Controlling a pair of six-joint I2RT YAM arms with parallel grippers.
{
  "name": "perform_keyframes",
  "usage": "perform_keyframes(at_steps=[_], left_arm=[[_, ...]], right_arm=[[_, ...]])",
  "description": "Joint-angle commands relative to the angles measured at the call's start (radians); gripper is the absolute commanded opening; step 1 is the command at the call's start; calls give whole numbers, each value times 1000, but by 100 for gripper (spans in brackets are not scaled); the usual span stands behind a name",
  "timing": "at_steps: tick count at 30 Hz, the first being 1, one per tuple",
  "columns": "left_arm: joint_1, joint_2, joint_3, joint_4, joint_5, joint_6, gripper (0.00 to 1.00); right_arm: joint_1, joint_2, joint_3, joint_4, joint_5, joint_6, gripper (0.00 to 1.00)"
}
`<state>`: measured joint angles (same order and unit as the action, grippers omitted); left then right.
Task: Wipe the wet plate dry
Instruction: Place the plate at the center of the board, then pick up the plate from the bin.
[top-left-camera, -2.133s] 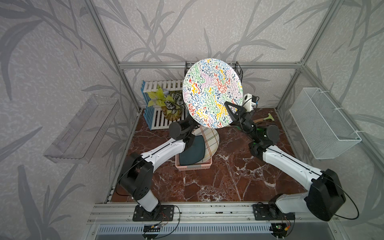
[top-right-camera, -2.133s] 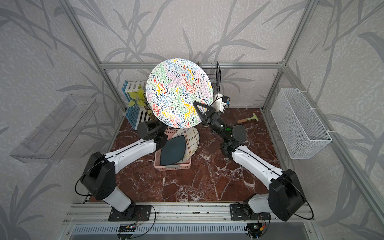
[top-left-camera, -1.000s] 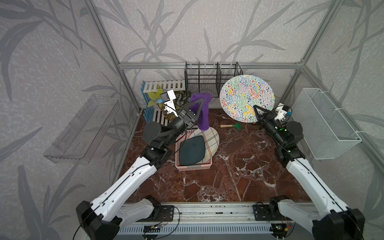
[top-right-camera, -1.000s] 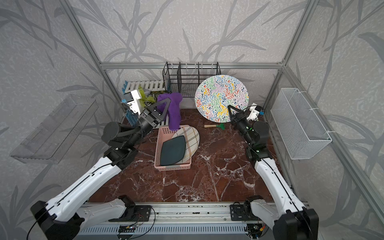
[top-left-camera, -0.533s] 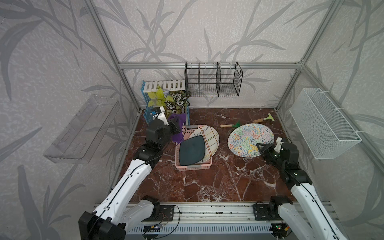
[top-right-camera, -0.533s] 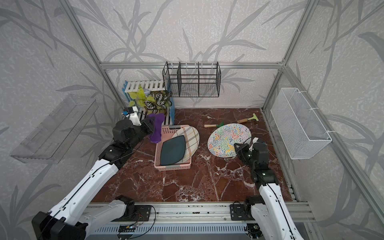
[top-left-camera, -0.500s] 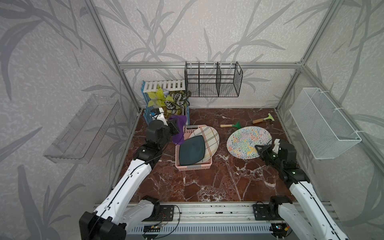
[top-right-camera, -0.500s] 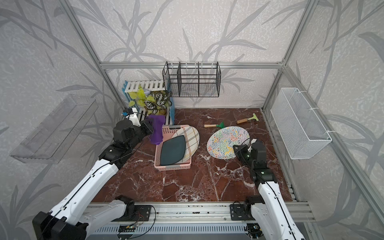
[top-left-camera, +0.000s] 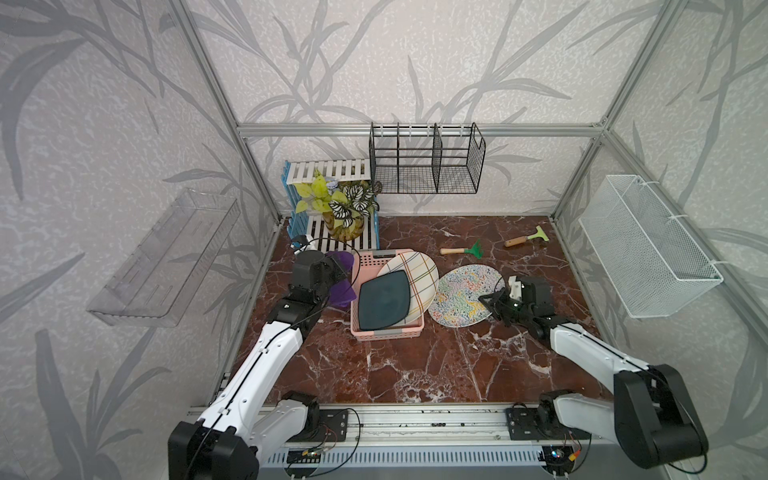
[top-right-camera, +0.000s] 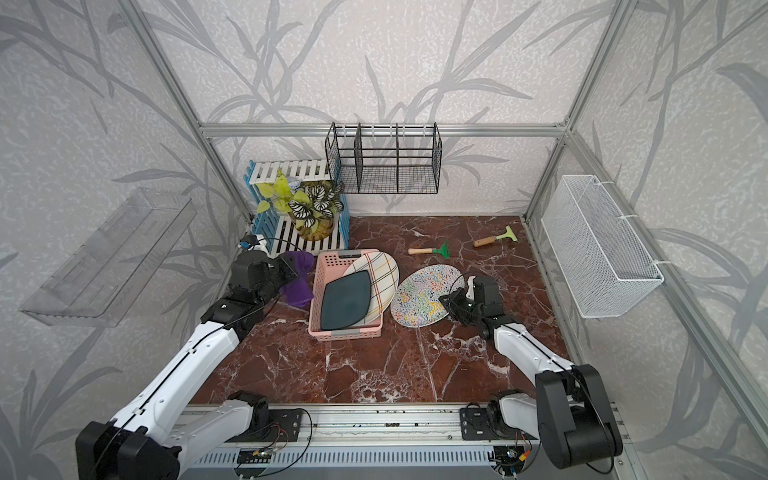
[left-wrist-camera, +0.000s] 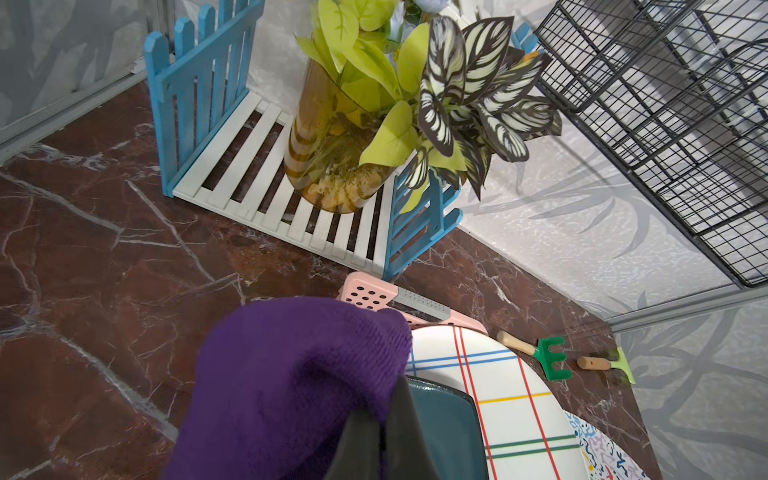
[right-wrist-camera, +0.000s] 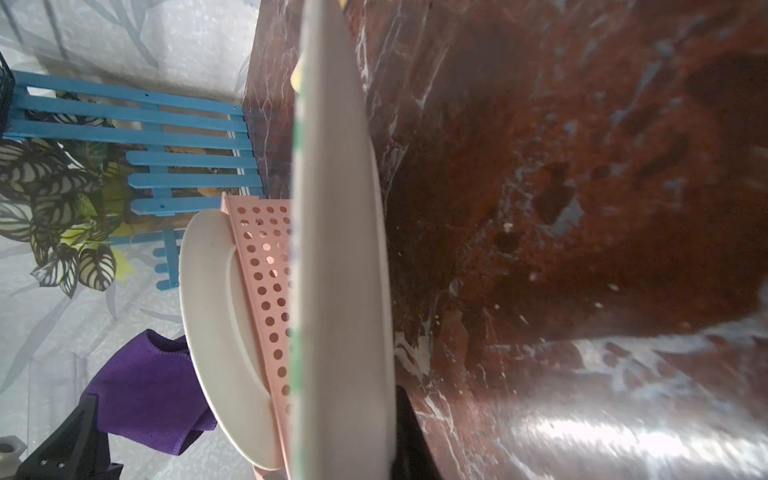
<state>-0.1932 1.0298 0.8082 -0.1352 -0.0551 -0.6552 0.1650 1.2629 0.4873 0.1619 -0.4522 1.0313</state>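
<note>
The plate (top-left-camera: 461, 297) (top-right-camera: 424, 297), round with a multicolour squiggle pattern, lies low and almost flat over the marble floor, just right of the pink basket (top-left-camera: 365, 257). My right gripper (top-left-camera: 485, 300) (top-right-camera: 445, 302) is shut on its right rim. In the right wrist view the plate's pale underside (right-wrist-camera: 340, 249) runs edge-on close to the floor, and I cannot tell whether it touches. My left gripper (top-left-camera: 337, 270) (top-right-camera: 287, 268) (left-wrist-camera: 384, 409) is shut on a purple cloth (top-left-camera: 343, 289) (top-right-camera: 297, 286) (left-wrist-camera: 291, 374), which hangs left of the basket, apart from the plate.
The basket holds a dark teal plate (top-left-camera: 384, 297) and a plaid plate (top-left-camera: 415, 272). A potted plant (top-left-camera: 347, 208) stands on a blue and white fence rack behind it. A green rake (top-left-camera: 463, 250) and a scraper (top-left-camera: 525, 239) lie at the back. Wire baskets hang on the back and right walls.
The plate has come down from high in front of the camera to just above the floor beside the basket. My left arm drew back with the cloth to the basket's left side.
</note>
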Motion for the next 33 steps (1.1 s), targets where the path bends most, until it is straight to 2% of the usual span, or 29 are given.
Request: perform_keyframes(at_steps=[1,5,10,13,16,18,19,20,22,24,26,28,30,33], left_arm=[[12,-19,-23,18,-7,-19,0],[17,-8,-34,-4,-60,-36,0],[18,10,-65,-28,-129,-53,0],[18,22,-101,-18,-143,-53,0],[20,41,-126,-20,-150,-53,0],[20,57,-133,-28,-152,-64,0],[20,68,-132,-32,-149,-66,0],[20,82,-130,-36,-144,-65,0],[20,110,-130,-37,-138,-68,0],[20,144,-127,-41,-136,-75,0],[21,182,-128,-38,-122,-75,0],[20,220,-137,-7,-60,-60,0],[18,248,-151,35,7,-53,0],[15,276,-182,96,85,-76,0]], right_arm=[[5,93,-21,-35,36,-92,7],[5,142,-19,-112,53,-133,21],[5,95,-6,-225,108,-182,38],[-2,22,44,-354,183,-232,62],[-34,-76,129,-520,263,-292,73],[-34,-152,203,-604,330,-344,73],[-31,-176,247,-630,335,-363,67],[-15,-186,292,-640,310,-377,60],[71,-176,378,-631,234,-377,39],[190,-123,475,-623,218,-361,28],[297,-41,558,-610,223,-334,27],[376,61,638,-596,239,-321,32],[427,168,717,-603,277,-322,36],[457,330,831,-615,269,-313,39]])
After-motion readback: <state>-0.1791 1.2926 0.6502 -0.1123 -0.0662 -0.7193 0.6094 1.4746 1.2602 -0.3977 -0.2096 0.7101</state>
